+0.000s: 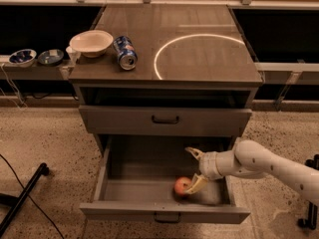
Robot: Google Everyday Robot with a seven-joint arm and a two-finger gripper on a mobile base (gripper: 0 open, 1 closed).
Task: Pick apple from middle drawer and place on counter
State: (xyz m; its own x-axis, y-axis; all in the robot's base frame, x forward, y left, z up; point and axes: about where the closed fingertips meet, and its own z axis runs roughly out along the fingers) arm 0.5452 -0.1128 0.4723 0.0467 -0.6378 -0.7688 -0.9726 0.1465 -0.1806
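Red apple (182,185) in pulled-out middle drawer (164,212), gripper (189,171) beside it

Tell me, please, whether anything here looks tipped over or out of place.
The soda can lies on its side on the counter, beside the white bowl; no spill shows. The open gripper is in the middle drawer by the apple.

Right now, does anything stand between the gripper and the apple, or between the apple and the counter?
Nothing visible between the open gripper and the apple; one finger is beside it in the middle drawer. Toward the counter, the shut top drawer stands above; a can and bowl sit at its left.
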